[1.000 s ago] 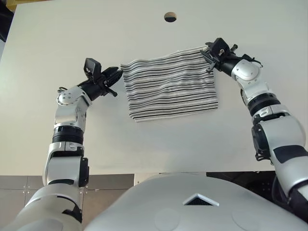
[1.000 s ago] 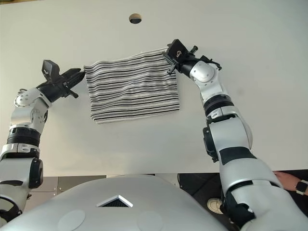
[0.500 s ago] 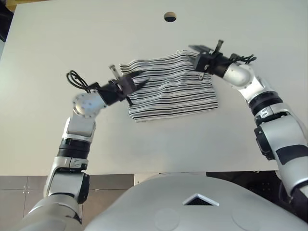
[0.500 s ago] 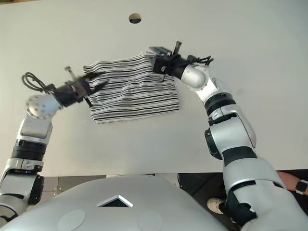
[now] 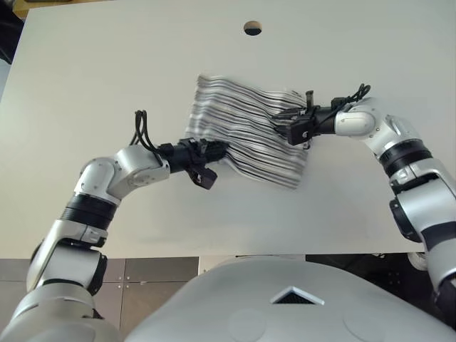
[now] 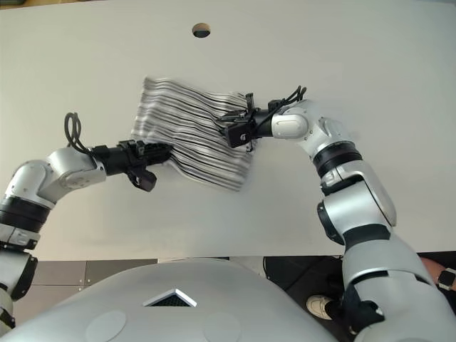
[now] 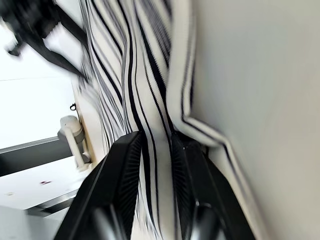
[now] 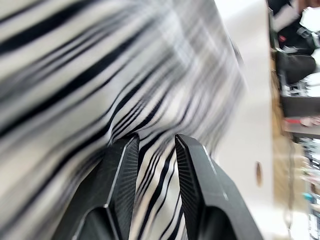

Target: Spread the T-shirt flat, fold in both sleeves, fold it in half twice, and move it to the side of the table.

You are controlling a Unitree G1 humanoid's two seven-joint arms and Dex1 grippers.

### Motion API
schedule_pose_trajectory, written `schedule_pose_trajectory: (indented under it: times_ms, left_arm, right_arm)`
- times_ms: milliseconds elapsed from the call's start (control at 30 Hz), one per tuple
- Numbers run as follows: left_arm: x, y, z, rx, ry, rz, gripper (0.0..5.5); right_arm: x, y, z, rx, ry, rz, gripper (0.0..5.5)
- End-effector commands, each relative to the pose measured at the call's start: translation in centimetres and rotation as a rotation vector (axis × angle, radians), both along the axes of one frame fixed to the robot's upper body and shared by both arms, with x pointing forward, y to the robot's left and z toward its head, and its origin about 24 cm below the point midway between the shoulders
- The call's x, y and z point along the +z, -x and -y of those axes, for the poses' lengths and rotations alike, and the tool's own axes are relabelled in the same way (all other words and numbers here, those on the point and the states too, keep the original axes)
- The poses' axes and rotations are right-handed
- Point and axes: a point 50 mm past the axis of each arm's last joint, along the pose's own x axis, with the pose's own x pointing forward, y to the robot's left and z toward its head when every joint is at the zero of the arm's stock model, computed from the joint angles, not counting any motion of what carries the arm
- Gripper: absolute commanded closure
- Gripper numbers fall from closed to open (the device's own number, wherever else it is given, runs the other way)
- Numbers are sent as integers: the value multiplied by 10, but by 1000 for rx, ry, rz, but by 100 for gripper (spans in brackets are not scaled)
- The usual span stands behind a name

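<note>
The black-and-white striped T-shirt (image 5: 246,125) is folded into a small panel and lies rumpled on the white table (image 5: 85,64), being turned on it. My left gripper (image 5: 214,151) is shut on its left edge. In the left wrist view the striped cloth (image 7: 150,75) runs between the two black fingers (image 7: 127,165) of the left gripper (image 7: 156,145). My right gripper (image 5: 291,130) is shut on the right edge. The right wrist view also has striped fabric (image 8: 100,75) pinched between the fingers (image 8: 192,175) of the right gripper (image 8: 152,145).
A round cable hole (image 5: 252,28) lies in the table at the far middle. Bare tabletop stretches to the left (image 5: 64,128) and right (image 5: 399,64) of the shirt. The table's near edge (image 5: 214,255) runs just in front of my arms.
Both grippers, on the shirt away from its far corners, have swung toward the near side and closer together. The cloth that lay flat is now rippled and being turned on the table by them.
</note>
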Motion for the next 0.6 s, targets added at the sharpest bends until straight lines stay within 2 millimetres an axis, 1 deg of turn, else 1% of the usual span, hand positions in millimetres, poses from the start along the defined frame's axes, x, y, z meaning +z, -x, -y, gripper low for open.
schedule_pose_trajectory:
  times_ms: [33, 100, 133, 200, 267, 333, 433, 500, 567, 600]
  left_arm:
    - [-13, -13, -18, -42, -217, 86, 437]
    - [-8, -20, -11, -73, -200, 135, 437]
    - [-7, -21, -9, -83, -191, 149, 437]
    - [0, -23, -3, -117, -172, 174, 437]
    - [5, -22, -1, -129, -159, 187, 437]
    - [14, -22, -3, -117, -152, 202, 437]
    - [44, -26, -13, -61, -93, 241, 437]
    - [62, -27, -18, -21, -41, 259, 437]
    - [72, -25, -22, 18, -8, 252, 437]
    - [75, -21, -21, 31, 49, 236, 437]
  right_arm:
    - [-11, 51, -14, 153, 37, -289, 416]
    - [-3, 61, -31, 200, -24, -320, 416]
    - [0, 64, -36, 208, -39, -330, 416]
    - [5, 70, -51, 217, -119, -339, 416]
    - [10, 69, -57, 189, -186, -324, 416]
    - [16, 60, -52, 128, -231, -286, 416]
    - [31, 46, -29, 21, -294, -234, 416]
    - [39, 42, -16, -24, -335, -222, 416]
    - [47, 42, -4, -55, -397, -237, 416]
    - [51, 44, 3, -68, -431, -256, 416]
